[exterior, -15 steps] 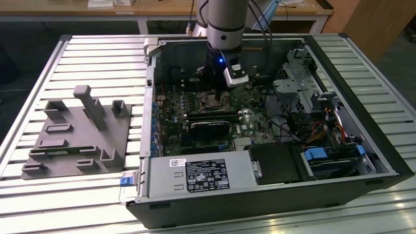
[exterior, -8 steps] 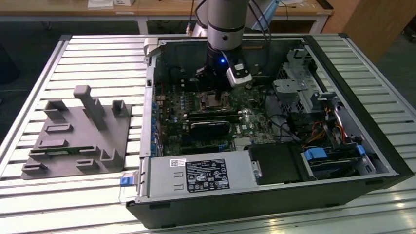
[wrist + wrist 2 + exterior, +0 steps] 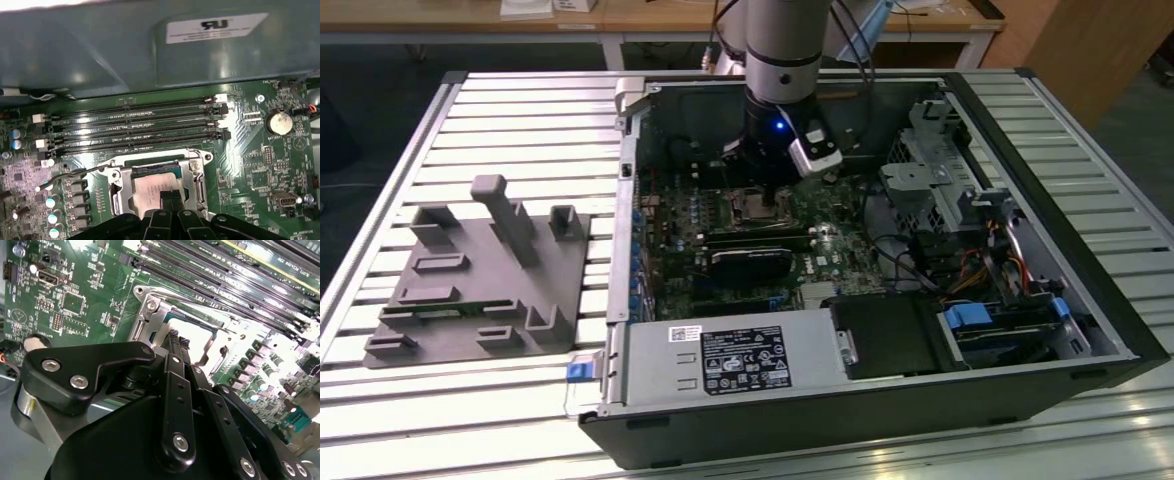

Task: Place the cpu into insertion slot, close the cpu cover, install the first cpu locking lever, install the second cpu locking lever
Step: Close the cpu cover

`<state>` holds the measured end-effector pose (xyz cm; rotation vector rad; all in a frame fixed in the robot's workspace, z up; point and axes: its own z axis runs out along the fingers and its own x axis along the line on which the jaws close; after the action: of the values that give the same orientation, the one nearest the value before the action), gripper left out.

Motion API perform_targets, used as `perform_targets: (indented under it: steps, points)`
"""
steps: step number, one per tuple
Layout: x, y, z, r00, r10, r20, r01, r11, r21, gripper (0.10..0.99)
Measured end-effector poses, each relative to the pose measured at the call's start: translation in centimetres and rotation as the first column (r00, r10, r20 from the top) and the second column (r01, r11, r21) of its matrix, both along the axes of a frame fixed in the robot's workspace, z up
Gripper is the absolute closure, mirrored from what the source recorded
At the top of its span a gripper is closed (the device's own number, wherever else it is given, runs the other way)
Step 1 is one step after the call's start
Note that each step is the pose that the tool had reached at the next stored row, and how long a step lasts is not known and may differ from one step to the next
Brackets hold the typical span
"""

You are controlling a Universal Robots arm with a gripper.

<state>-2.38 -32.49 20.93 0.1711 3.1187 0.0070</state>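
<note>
One cpu [image 3: 149, 192]: you find it seated in the insertion slot [image 3: 754, 208], pale face up. One cpu cover [image 3: 119, 192]: lowered around it, framing the chip. One wire lever [image 3: 75, 173]: angling away from the cover's corner. One gripper [image 3: 167, 201]: fingertips [image 3: 173, 336] drawn together, holding nothing, at the chip's edge. One motherboard [image 3: 250, 150]: inside the open case [image 3: 1067, 390]; slot toward its far side.
</note>
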Motion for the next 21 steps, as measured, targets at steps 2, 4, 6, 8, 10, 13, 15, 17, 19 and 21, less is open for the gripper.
perform_targets:
  steps: [2, 4, 6, 8, 10, 13, 15, 17, 19, 21]
  points:
    - [0.00, 0.00, -0.01, 0.9998, 0.019, 0.0014, -0.019, 0.9998, 0.001, 0.980]
    - [-0.07, -0.01, -0.01, 0.9995, 0.032, 0.0027, -0.032, 0.9995, 0.001, 0.980]
    - [-0.27, -0.01, -0.01, 0.9992, 0.038, 0.0042, -0.038, 0.9993, 0.001, 0.980]
    - [-0.65, -0.01, -0.01, 0.9992, 0.041, 0.0059, -0.041, 0.9992, 0.001, 0.980]
    - [-1.18, -0.01, -0.02, 0.9991, 0.042, 0.0076, -0.042, 0.9991, 0.001, 0.980]
    - [-2.15, -0.01, -0.05, 0.9991, 0.042, 0.0100, -0.042, 0.9991, 0.001, 0.980]
    - [-2.84, -0.01, -0.07, 0.9990, 0.042, 0.0116, -0.042, 0.9991, 0.001, 0.980]
    - [-3.53, -0.01, -0.11, 0.9990, 0.043, 0.0132, -0.043, 0.9991, 0.001, 0.980]
    - [-3.85, 0.00, -0.23, 0.9989, 0.045, 0.0148, -0.045, 0.9990, 0.001, 0.980]
    - [-3.99, -0.01, -0.41, 0.9987, 0.048, 0.0157, -0.048, 0.9988, 0.001, 0.980]
